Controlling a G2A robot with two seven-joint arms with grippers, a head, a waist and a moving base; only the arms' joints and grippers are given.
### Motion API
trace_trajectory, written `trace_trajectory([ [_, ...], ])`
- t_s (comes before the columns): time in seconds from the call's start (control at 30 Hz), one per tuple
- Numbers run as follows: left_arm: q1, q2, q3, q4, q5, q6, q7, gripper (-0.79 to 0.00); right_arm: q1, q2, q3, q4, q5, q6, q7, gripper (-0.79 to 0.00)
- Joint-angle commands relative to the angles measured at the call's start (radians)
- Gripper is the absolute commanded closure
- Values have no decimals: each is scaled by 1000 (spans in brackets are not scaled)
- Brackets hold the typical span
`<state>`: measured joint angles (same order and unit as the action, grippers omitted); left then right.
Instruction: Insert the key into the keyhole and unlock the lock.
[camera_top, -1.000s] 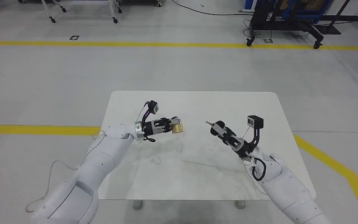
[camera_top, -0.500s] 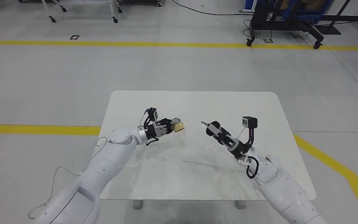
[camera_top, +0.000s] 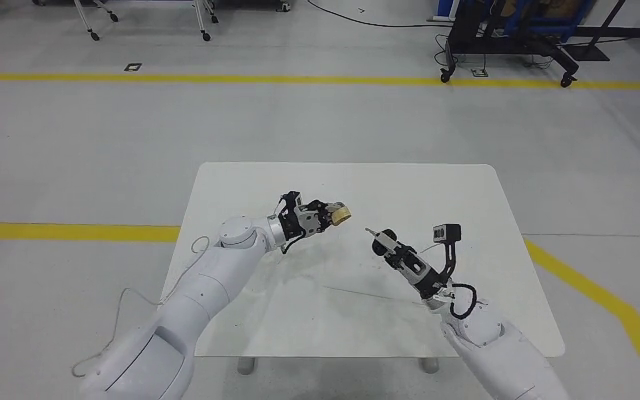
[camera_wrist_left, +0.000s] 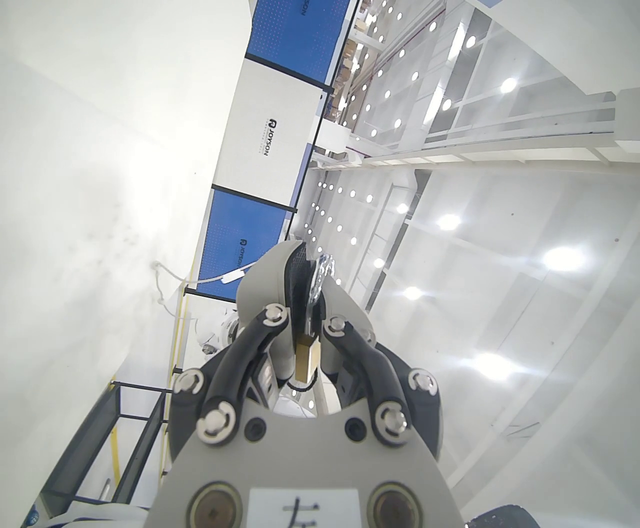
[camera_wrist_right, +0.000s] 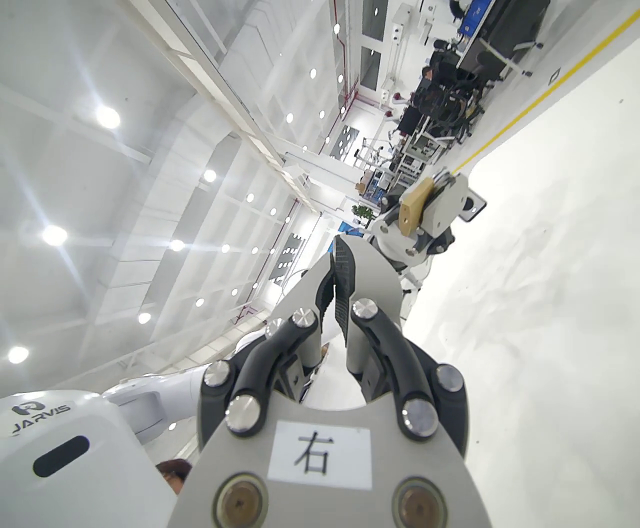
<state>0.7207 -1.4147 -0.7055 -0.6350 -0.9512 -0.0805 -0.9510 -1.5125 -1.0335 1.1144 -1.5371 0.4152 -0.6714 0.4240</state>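
Lock (camera_top: 340, 212) clamped in left gripper (camera_top: 329, 213) over table (camera_top: 450, 190) middle; right gripper (camera_top: 381, 237) pinching key (camera_top: 372, 232), near lock, apart.

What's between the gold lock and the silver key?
Nothing; in the top view the white table lies bare between the square brass padlock and thin silver key.

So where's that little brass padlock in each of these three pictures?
Top view: padlock over the table, near its middle, clamped in the left gripper.
Left wrist view: padlock close up, between that gripper's fingers.
Right wrist view: padlock farther off, past the right gripper.
Shared landmark: the left gripper clamping it.
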Motion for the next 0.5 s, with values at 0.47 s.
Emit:
trace_trajectory([
  [0.47, 0, 0, 0, -1, 1, 0, 1, 0, -2, -4, 1, -16, -62, 49, -70, 0],
])
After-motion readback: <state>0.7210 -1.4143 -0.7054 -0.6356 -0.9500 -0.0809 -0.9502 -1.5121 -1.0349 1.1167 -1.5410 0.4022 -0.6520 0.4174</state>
